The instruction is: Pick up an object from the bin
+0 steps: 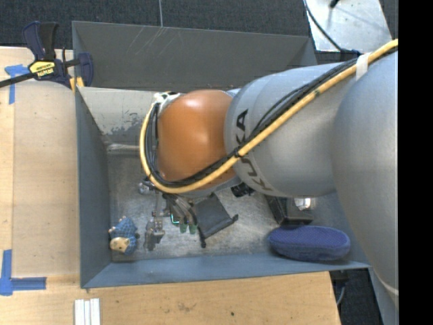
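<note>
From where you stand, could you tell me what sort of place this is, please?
Probably a robotics lab's bin-picking test station: a KUKA arm reaches into a grey metal bin of small loose things, among them a dark blue cushion-like thing and a small blue-and-tan toy.
</note>
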`<state>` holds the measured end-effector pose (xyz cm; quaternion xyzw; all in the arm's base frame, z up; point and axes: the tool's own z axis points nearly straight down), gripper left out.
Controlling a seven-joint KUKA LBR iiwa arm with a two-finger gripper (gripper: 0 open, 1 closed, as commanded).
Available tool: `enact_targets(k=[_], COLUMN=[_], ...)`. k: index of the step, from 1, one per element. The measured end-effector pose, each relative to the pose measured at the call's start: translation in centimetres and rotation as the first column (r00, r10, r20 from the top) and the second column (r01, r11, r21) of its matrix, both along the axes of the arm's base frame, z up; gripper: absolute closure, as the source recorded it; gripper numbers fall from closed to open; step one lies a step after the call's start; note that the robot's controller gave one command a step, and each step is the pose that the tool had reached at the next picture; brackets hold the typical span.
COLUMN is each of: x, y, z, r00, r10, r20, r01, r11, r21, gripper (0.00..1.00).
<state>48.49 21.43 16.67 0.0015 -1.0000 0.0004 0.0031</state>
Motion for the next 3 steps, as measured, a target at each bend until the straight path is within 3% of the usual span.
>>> enact_targets(k=[1,2,3], x=[0.4,0.5,1.6], y=[2.9,2.8,1.7], z=[-9.3,-9.0,5.6], r00=[0.988,0.988,0.985], r10=[0.156,0.152,0.171], r20=[0.005,0.008,0.017], r01=[-0.156,-0.152,-0.171], r11=[0.988,0.988,0.985], r21=[0.001,0.001,0.003], gripper=[0.00,1.00,1.00])
